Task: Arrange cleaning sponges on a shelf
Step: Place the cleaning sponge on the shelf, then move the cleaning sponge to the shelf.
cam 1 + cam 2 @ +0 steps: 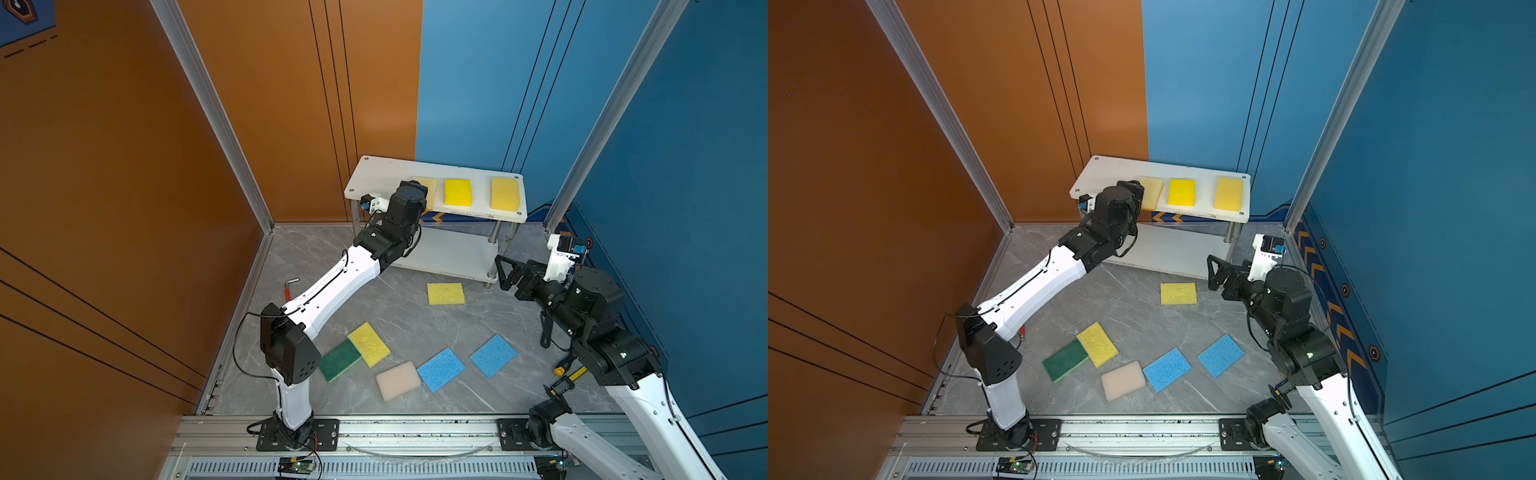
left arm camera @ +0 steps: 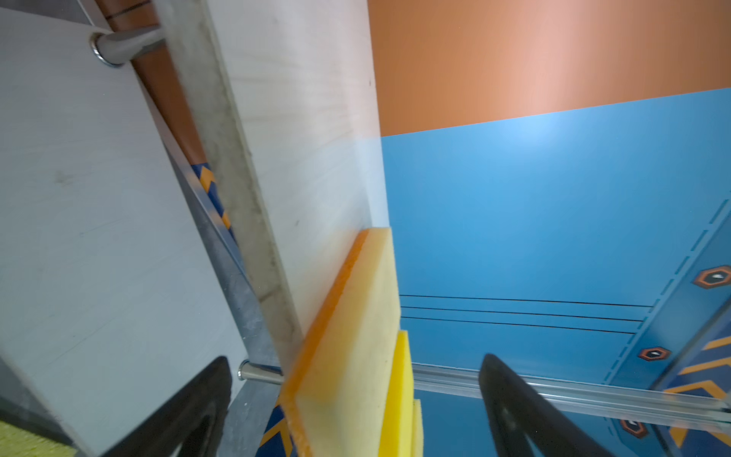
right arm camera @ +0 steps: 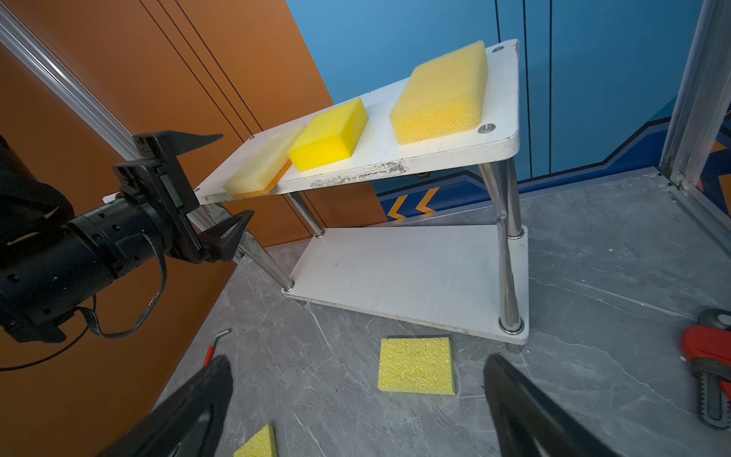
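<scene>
Shelf: the two-tier white shelf stands at the back of the grey counter, where the orange wall meets the blue.
Top board: three thick sponges lie in a row on the top board. A pale sponge with an orange underside is nearest the left arm, a bright yellow sponge sits in the middle and a porous yellow sponge is nearest the right arm.
Left claw: the left claw is spread wide and grips nothing, with one finger above the board's edge and one below, just beside the pale sponge.
Right claw: the right claw is spread wide and empty, hovering near the shelf's front post.
Counter: a thin yellow sponge lies just before the shelf. A second thin yellow sponge touches the dark green sponge. The pinkish-beige sponge lies beside one blue sponge, and another blue sponge lies nearer the right arm.
Tools: a red wrench and a red-handled hex key lie at opposite sides.
</scene>
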### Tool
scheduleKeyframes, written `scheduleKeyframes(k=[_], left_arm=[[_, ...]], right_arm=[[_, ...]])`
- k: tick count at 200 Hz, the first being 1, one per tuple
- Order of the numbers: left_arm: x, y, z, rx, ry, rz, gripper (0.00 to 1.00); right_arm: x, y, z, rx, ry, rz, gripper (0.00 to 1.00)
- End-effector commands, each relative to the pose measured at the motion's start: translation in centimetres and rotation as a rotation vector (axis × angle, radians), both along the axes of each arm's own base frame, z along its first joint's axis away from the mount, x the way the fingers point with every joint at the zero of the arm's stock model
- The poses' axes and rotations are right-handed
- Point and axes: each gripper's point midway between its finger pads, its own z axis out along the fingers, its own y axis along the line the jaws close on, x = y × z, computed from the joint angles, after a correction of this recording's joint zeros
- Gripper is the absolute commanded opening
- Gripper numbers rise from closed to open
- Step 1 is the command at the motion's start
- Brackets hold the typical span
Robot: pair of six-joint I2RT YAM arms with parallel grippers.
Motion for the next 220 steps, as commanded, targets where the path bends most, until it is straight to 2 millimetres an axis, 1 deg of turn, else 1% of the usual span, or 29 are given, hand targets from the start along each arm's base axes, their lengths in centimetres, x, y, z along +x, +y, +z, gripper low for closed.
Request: scheduleKeyframes(k=[1,15,26,44,90,117,132,149,165,170,177,182,188,192,196,201,202,203,204,212,220], left_arm=[[-0.8,-0.4,-2.4,0.077,0.106,-0.035,0.98],[-0.6,-0.6,-2.7,0.063,0.115,-0.041,0.98],[-0.5,-0.7,-2.5,0.062,0.113,-0.048,0.98],[-0.6,-0.7,-1.8,0.072,0.098,-0.061,0.98],[-2.0,-0.3,0.3,0.136,0.040,-0.125,0.98],[-2.9,-0.2,0.7,0.111,0.039,-0.188,0.98],[-3.7,0.1,0.8,0.063,0.053,-0.225,0.98],[-4.7,0.7,1.4,0.046,0.047,-0.286,0.98],[-5.8,1.8,2.3,0.068,0.021,-0.334,0.98],[-6.1,2.2,2.5,0.074,0.016,-0.342,1.00],[-6.5,2.9,2.6,0.076,0.011,-0.347,0.98],[-6.7,3.2,2.7,0.069,0.004,-0.353,0.96],[-6.7,3.4,3.0,0.043,-0.019,-0.367,0.88],[-6.6,3.4,3.0,0.022,-0.035,-0.378,0.76],[-6.5,3.4,3.0,-0.002,-0.044,-0.387,0.66],[-6.4,3.3,2.8,-0.030,-0.050,-0.396,0.56],[-6.4,3.3,2.6,-0.034,-0.043,-0.399,0.52],[-6.3,3.2,2.9,-0.045,-0.058,-0.402,0.50],[-6.2,3.2,2.7,-0.047,-0.052,-0.402,0.48],[-5.8,2.7,2.9,-0.090,-0.076,-0.435,0.34],[-5.5,2.0,2.4,-0.114,-0.062,-0.470,0.23]], right_arm=[[-0.1,-0.4,-0.7,0.002,0.020,-0.019,1.00],[-0.1,-0.3,-0.7,0.004,0.019,-0.019,1.00],[-0.1,-0.3,-0.8,0.003,0.022,-0.019,1.00],[-0.1,-0.4,-1.0,-0.001,0.023,-0.020,1.00],[0.0,-0.2,-1.7,-0.007,0.036,-0.010,1.00],[0.3,0.1,-1.8,-0.009,0.039,-0.002,1.00],[0.4,0.2,-1.9,-0.015,0.040,0.004,1.00],[0.5,0.2,-1.9,-0.019,0.039,0.004,1.00],[0.4,0.1,-1.9,-0.021,0.035,0.002,1.00],[0.4,0.1,-1.9,-0.022,0.036,0.000,1.00],[0.3,0.0,-1.9,-0.022,0.036,-0.003,1.00],[0.4,0.0,-1.9,-0.022,0.036,-0.003,1.00],[0.5,0.0,-2.1,-0.024,0.040,-0.004,1.00],[0.5,0.0,-2.0,-0.022,0.038,-0.003,1.00],[0.6,0.1,-2.1,-0.024,0.042,-0.002,1.00],[0.7,0.1,-2.1,-0.024,0.043,-0.001,1.00],[0.7,0.1,-2.0,-0.024,0.042,0.000,1.00],[0.7,0.1,-2.0,-0.023,0.042,0.000,1.00],[0.7,0.2,-2.1,-0.024,0.044,0.000,1.00],[0.9,0.3,-2.0,-0.024,0.044,0.006,1.00],[1.1,0.4,-2.0,-0.022,0.043,0.008,1.00]])
